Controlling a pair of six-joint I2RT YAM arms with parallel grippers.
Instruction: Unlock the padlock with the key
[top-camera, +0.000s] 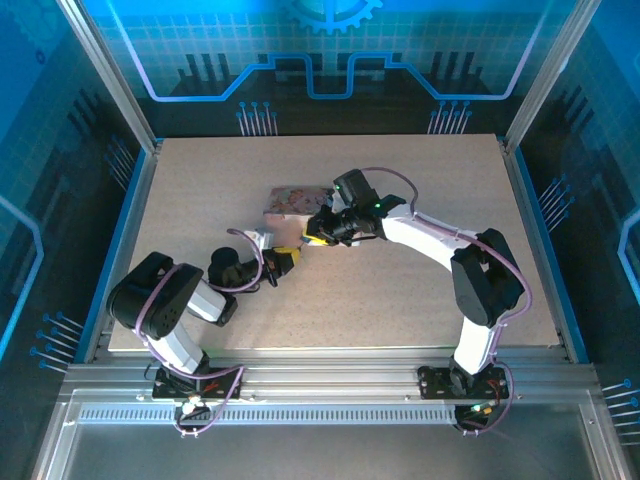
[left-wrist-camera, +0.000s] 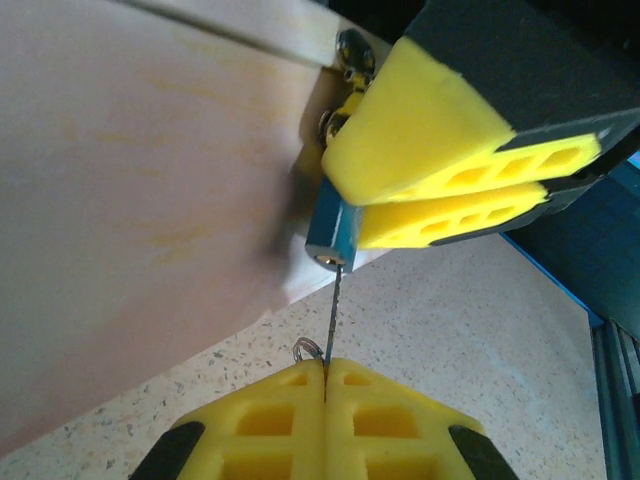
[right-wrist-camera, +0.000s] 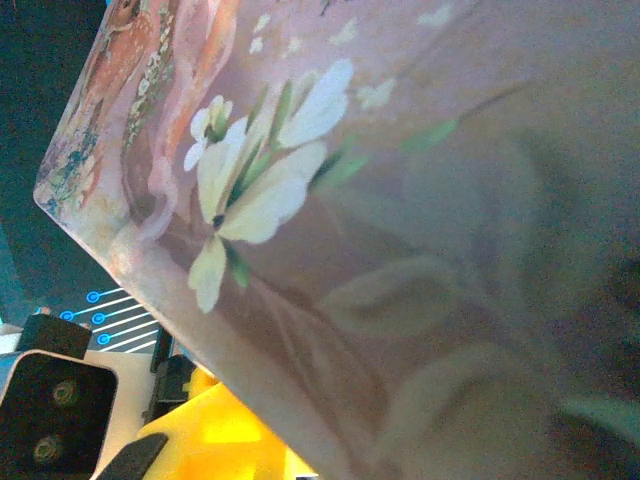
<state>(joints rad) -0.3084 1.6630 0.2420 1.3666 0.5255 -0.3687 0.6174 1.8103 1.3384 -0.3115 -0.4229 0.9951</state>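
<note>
The padlock, small and bluish-grey, hangs at the front edge of the pink tin. My right gripper is shut on it, one yellow finger above and one below. The key is a thin dark blade, and its tip sits in the keyhole on the padlock's underside. My left gripper is shut on the key's head, with a small wire ring sticking out beside it. In the top view the left gripper and the right gripper meet just in front of the tin.
The tin's flower-printed lid lies close under the right wrist camera. The speckled beige table is bounded by metal rails and blue walls. Both arms reach in from the near edge.
</note>
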